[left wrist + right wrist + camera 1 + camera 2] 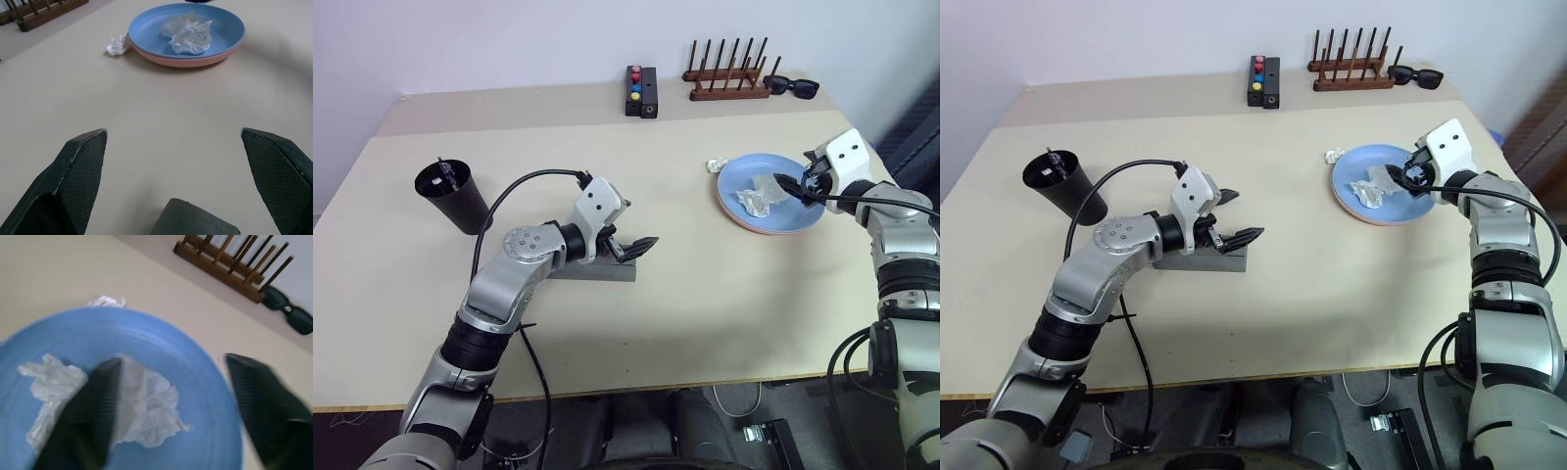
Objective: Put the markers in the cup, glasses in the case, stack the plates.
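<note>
On the worktop (705,323) the blue plate (803,220) sits stacked on the pink plate (186,61); the pink rim under the blue one is plainest in the left wrist view. Crumpled clear wrapping (759,196) lies in the blue plate, and a small white wad (117,45) lies on the worktop just beside the plates.

The right gripper (171,377) hovers over the blue plate's right side, its fingers spread wide and empty; the right wrist view shows one finger (90,406) above the wrapping.

The left gripper (1234,220) hangs over the grey case (597,269) near the middle of the worktop, its fingers wide apart with nothing between them. The left wrist view shows a curved end of the case (195,220) just below them.

The black cup (455,196) stands at the far left, with a marker (1056,162) sticking up inside it. At the back stand a wooden rack (729,78), sunglasses (791,87) and a small black box (639,91) with coloured buttons.
</note>
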Tool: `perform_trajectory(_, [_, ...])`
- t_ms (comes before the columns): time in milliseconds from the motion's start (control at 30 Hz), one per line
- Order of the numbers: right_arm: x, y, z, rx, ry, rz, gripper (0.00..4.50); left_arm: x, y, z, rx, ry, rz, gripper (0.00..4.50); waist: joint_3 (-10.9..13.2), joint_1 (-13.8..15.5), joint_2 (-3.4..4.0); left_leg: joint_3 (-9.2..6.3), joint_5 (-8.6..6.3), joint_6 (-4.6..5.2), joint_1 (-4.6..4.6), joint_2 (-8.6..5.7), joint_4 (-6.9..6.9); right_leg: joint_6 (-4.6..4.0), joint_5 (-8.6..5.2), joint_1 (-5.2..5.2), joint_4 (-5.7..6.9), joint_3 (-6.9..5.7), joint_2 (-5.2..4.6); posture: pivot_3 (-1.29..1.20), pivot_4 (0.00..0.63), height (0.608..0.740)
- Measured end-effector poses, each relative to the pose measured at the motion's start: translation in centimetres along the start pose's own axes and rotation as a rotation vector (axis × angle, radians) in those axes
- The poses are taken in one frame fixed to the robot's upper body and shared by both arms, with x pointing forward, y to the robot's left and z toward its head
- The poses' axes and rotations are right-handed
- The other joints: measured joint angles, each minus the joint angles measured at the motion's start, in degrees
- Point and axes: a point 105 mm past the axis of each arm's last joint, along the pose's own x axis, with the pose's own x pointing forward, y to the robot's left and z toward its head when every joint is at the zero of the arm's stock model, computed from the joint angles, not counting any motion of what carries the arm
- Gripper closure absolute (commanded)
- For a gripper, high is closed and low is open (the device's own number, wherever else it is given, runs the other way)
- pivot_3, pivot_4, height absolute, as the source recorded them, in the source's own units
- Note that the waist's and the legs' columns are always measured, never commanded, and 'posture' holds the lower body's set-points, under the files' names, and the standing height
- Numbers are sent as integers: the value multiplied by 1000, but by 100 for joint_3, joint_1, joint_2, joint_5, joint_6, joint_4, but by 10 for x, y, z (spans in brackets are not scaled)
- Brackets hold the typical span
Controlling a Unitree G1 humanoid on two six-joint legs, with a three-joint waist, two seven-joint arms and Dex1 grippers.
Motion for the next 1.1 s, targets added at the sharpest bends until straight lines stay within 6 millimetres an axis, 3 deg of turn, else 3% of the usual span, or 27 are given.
perform_trajectory(200, [3, 4, 11, 5, -27, 20, 111, 0, 0, 0, 3, 2, 3, 0, 0, -4, 0, 0, 0, 0, 0, 0, 0, 0, 0, 0, 0, 0, 0, 0, 150, 740])
perform_trajectory(433, [28, 21, 47, -57, -97, 92, 111, 3, -1, 2, -2, -11, 5, 0, 0, -19, 0, 1, 0, 0, 0, 1, -1, 0, 0, -1, 0, 0, 0, 0, 150, 740])
perform_trajectory(600, [47, 46, 46, -63, -76, 171, 111, 5, 0, 5, 1, -16, 24, 0, 0, -2, 0, 0, 0, 0, 0, 0, 0, 0, 0, 0, 0, 0, 0, 0, 150, 740])
perform_trajectory(900, [60, 69, 42, -93, -64, 214, 111, 4, 8, 4, 16, -7, 97, 0, 0, -35, 0, -1, 0, 0, 0, 1, -2, 0, 0, -2, 1, 0, 0, 0, 150, 740])
perform_trajectory(1100, [69, 81, 51, -149, -91, 213, 111, 4, 12, 4, 22, -4, 129, 0, 0, -29, 0, -2, 0, 0, 0, 0, -1, 0, 0, -3, 1, 0, 0, 0, 150, 740])
